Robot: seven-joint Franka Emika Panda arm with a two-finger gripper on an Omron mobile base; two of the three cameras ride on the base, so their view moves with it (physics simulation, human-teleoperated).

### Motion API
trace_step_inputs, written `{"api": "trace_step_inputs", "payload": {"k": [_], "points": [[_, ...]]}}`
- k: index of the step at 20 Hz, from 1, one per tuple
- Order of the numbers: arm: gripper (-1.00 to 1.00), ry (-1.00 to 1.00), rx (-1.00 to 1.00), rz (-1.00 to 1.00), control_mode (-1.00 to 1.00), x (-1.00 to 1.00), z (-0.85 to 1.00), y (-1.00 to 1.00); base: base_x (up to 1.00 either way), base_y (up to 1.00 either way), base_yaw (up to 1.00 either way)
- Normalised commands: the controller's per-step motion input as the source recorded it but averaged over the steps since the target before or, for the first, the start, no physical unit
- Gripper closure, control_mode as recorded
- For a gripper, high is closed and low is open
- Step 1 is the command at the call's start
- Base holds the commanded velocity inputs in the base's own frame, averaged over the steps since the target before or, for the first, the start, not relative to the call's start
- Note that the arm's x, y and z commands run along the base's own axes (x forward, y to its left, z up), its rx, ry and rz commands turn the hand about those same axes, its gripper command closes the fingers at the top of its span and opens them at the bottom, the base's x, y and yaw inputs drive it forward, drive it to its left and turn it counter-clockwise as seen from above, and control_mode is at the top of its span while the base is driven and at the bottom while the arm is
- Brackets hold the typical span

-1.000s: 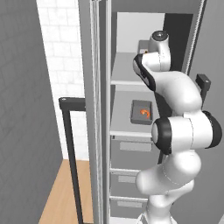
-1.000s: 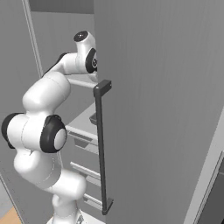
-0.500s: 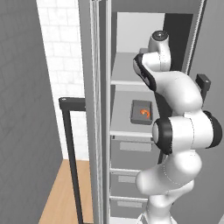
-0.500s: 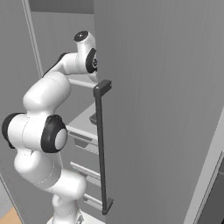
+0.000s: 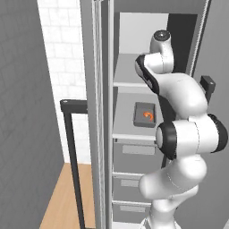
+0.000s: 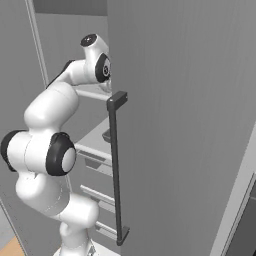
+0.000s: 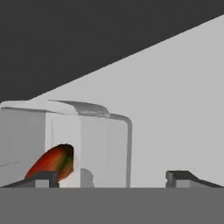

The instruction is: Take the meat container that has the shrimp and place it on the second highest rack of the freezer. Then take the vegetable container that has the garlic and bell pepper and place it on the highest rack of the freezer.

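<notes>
A dark meat container (image 5: 144,115) with the orange shrimp (image 5: 148,117) sits on the second highest rack (image 5: 127,130) of the freezer (image 5: 134,27). My arm reaches onto the highest rack (image 5: 127,74), and its own links hide the hand there. In the hand view my gripper (image 7: 113,177) is open, its fingertips (image 7: 43,177) wide apart. A pale grey vegetable container (image 7: 87,144) stands right in front of them on the shelf, its corner between the tips. The red bell pepper (image 7: 52,161) shows inside it. The garlic is hidden.
Grey drawers (image 5: 134,150) fill the freezer below the shelves. A grey door (image 6: 190,125) with a long black bar handle (image 6: 116,170) stands close on the arm's right. Another black bar handle (image 5: 73,156) stands to the left, over wooden floor (image 5: 67,197).
</notes>
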Motion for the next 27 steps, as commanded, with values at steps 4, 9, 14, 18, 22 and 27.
{"api": "trace_step_inputs", "payload": {"k": [4,9,14,18,22,27], "points": [[-1.00,-0.18,0.00,-0.07,-1.00,-0.83,0.05,0.22,0.00,0.00,0.00],[-1.00,-0.20,-0.01,-0.01,-1.00,-1.00,0.10,0.11,0.00,0.00,0.00],[-1.00,-0.27,0.00,0.00,-1.00,-1.00,0.30,0.17,0.00,0.00,0.00],[-1.00,-0.15,0.00,0.01,-1.00,-1.00,0.32,0.04,0.00,0.00,0.00],[-1.00,0.01,-0.03,0.06,-1.00,-1.00,0.24,0.13,0.00,0.00,0.00],[-1.00,0.29,0.00,0.25,-1.00,-0.32,0.03,0.32,0.00,0.00,0.00]]}}
